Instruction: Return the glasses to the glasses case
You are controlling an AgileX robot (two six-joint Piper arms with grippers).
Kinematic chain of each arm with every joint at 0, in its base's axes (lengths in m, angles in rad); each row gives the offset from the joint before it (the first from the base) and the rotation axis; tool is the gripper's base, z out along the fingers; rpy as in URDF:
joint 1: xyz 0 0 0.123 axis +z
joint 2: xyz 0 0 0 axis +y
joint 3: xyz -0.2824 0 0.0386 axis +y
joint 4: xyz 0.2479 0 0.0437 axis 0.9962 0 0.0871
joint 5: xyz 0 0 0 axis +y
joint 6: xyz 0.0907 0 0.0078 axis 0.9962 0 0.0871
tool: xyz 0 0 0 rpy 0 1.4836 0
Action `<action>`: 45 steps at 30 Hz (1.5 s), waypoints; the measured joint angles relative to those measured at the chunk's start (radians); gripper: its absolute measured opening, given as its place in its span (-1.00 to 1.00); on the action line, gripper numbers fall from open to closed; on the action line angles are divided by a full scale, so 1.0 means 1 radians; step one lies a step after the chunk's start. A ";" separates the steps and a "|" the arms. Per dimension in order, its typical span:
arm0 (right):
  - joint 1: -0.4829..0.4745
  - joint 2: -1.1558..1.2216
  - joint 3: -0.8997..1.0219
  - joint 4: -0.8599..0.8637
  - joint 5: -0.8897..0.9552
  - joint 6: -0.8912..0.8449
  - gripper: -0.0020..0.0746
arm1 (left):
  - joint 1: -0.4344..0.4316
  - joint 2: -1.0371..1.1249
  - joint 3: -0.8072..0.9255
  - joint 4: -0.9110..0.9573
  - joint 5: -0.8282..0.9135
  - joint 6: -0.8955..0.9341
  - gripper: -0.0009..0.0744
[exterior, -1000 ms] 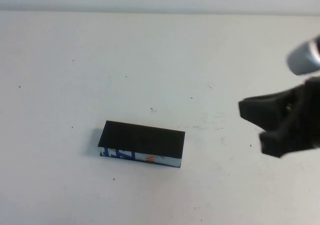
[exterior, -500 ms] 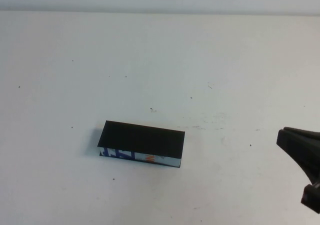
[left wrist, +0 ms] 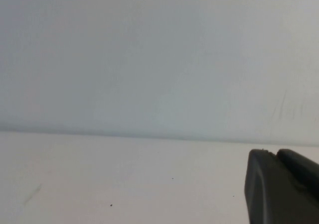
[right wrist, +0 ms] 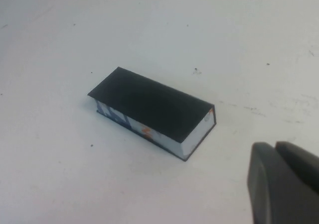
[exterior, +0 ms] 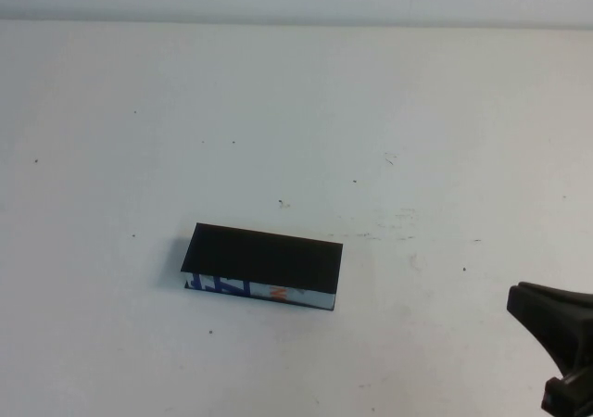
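Observation:
The glasses case (exterior: 264,258) is a black box with its lid down flat, lying on the white table left of centre; the blue, white and orange strip faces me. It also shows in the right wrist view (right wrist: 152,104). The glasses are not in view anywhere. My right gripper (exterior: 542,315) is at the near right corner of the table, well right of the case and apart from it. In its wrist view the right gripper (right wrist: 274,147) has its fingers together and holds nothing. My left gripper (left wrist: 273,153) shows only in its wrist view, fingers together, empty, over bare table.
The white table (exterior: 296,111) has small dark specks and faint scuff marks (exterior: 398,222) right of the case. A pale wall runs along its far edge.
My right gripper has drawn back from mid right toward the near right corner, mostly out of the high view. The case has not moved.

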 joint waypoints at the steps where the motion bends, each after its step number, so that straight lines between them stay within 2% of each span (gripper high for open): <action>1: 0.000 0.000 0.000 -0.019 -0.010 0.000 -0.98 | 0.000 0.000 0.000 0.000 0.000 0.000 -0.99; 5: -0.003 -0.006 0.016 -0.106 -0.079 0.000 -0.98 | 0.000 0.000 0.000 0.000 0.000 0.000 -0.99; 7: -0.034 -0.024 0.039 -0.127 -0.122 -0.004 -0.98 | 0.000 0.000 0.000 0.000 0.000 0.000 -0.99; 16: -0.410 -0.319 0.282 -0.139 -0.163 -0.004 -0.98 | 0.000 0.000 0.000 0.000 0.000 0.000 -0.99; 20: -0.517 -0.526 0.379 -0.139 -0.136 -0.004 -0.98 | 0.000 0.000 0.000 0.000 0.000 0.000 -0.99; 23: -0.564 -0.639 0.387 -0.141 -0.034 -0.004 -0.98 | 0.000 0.000 0.000 0.000 -0.001 0.000 -0.99; 31: -0.599 -0.672 0.387 -0.154 0.219 -0.004 -0.98 | 0.000 0.000 0.000 -0.001 -0.001 0.000 -0.99; 45: -0.599 -0.673 0.387 -0.150 0.227 -0.004 -0.98 | 0.000 -0.002 0.000 -0.001 -0.001 0.000 -0.99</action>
